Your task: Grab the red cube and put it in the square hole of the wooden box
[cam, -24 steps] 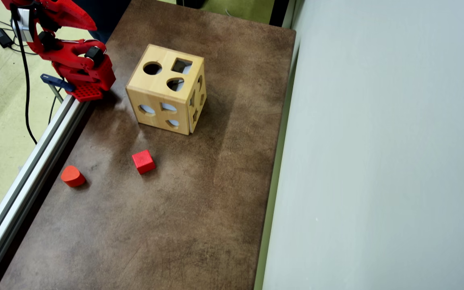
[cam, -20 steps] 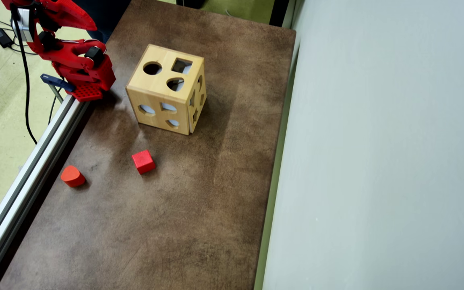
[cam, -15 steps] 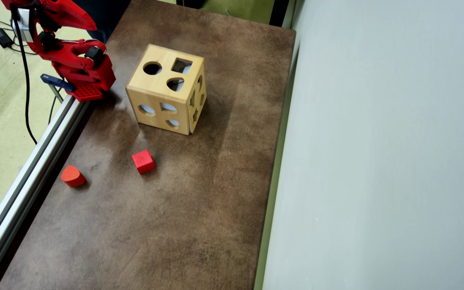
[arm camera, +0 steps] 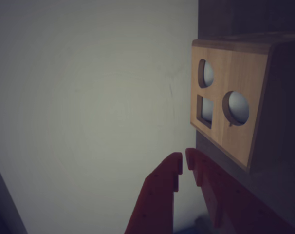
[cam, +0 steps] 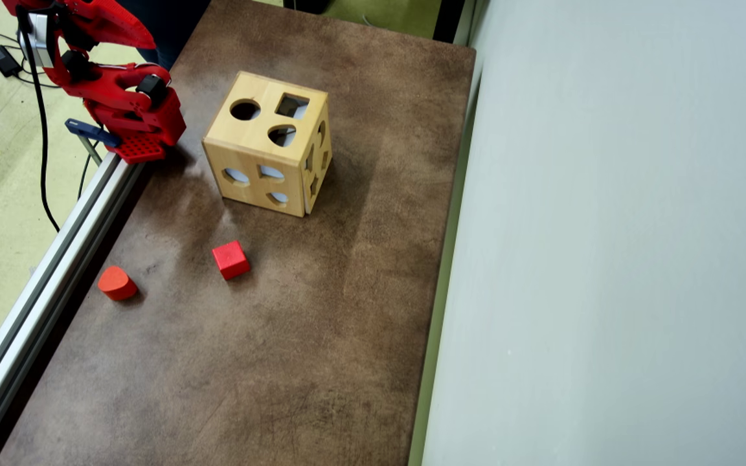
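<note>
Well apart from the red cube (cam: 230,259), the hand (arm camera: 183,165) sits clenched and empty

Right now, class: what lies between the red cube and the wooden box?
Only bare brown tabletop separates the red cube from the wooden box, as the overhead view shows.

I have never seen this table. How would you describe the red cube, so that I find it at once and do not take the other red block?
In the overhead view, find the wooden box on the brown table. Below the box's lower face, apart from it, lies the red cube. It has flat square faces and sharp corners, whereas the orange-red block further left, near the metal rail, is rounded.
</note>
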